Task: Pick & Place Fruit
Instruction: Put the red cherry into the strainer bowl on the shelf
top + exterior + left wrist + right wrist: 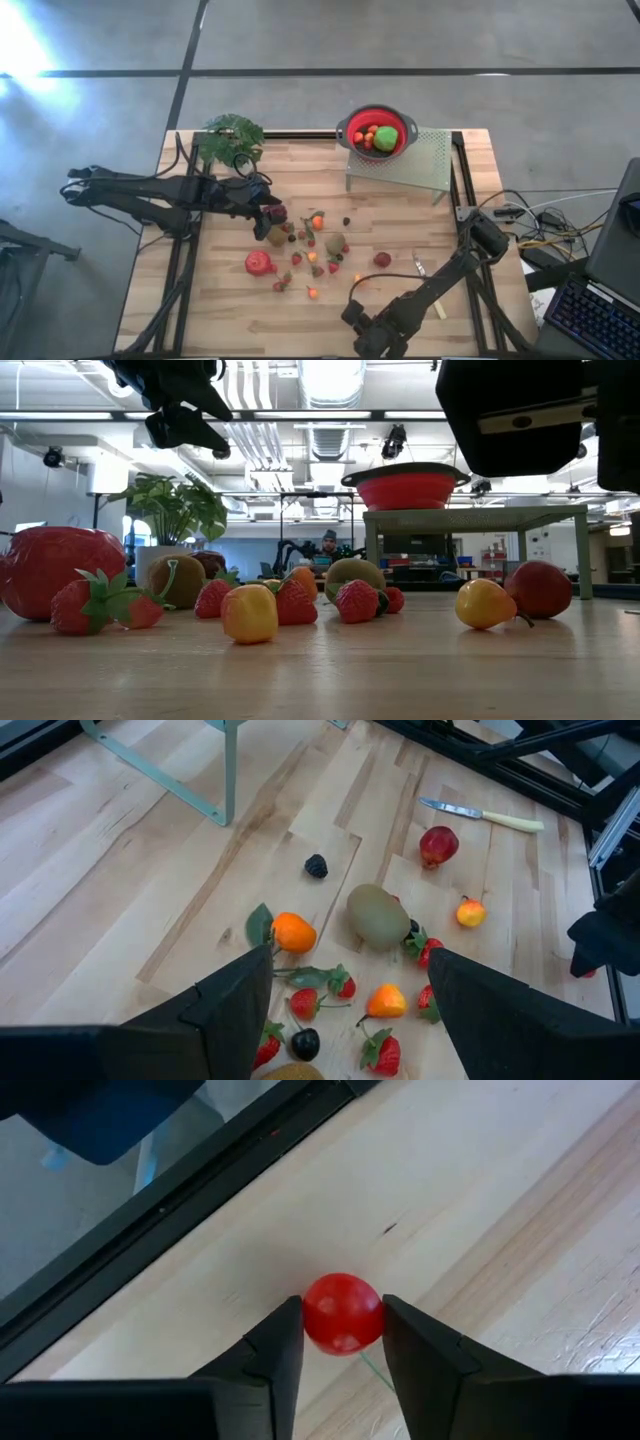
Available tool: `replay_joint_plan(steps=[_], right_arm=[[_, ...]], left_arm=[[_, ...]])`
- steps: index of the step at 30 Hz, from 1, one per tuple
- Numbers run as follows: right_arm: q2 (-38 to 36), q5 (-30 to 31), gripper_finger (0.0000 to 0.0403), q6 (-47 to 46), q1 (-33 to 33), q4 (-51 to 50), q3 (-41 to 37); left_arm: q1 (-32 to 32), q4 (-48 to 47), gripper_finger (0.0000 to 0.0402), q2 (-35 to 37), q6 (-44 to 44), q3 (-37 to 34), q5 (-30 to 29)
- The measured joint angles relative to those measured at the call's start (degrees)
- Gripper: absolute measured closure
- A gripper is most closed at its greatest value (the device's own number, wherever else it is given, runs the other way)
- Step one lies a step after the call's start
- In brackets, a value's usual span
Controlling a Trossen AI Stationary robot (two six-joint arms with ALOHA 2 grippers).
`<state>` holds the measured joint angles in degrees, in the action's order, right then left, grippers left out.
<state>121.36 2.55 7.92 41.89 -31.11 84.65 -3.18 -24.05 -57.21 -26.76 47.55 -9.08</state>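
Pale wooden planks make up the table (230,310), and behind it we see a concrete floor and a bright workshop. Most of the fruit (310,250) lies scattered across the middle of the table: strawberries, an orange piece, a brown kiwi, a blackberry, and a large magenta-red one (259,263) to the left of the cluster. A red colander (377,131) stands on a pale green metal rack (405,165) at the far edge, and we see a green fruit and some small orange ones inside it. A leafy potted plant (230,135) sits at the far left corner, and a pale-handled knife (483,814) lies on the right side of the table. Our left gripper (350,1010) hovers above the left edge of the fruit cluster with its jaws spread wide and nothing between them. Our right gripper (343,1345) is low at the near edge of the table, and its jaws are pinching a small red cherry (342,1313) that rests on the wood, close to the table's dark frame.
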Motion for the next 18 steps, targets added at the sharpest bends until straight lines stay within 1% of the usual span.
replay_joint_plan(steps=[7,14,18], right_arm=[[0.00,-0.02,0.0303,0.00,-0.03,-1.45,1.57],[-0.07,-0.02,0.0286,0.00,-0.02,-2.18,2.13],[-0.07,0.00,0.0291,-0.02,-0.12,-4.07,2.16]], left_arm=[[0.00,-0.02,0.0128,0.01,0.00,0.00,0.01],[0.00,-0.02,0.0128,0.00,0.00,0.00,0.02],[0.00,0.00,0.0128,0.02,0.00,0.00,0.02]])
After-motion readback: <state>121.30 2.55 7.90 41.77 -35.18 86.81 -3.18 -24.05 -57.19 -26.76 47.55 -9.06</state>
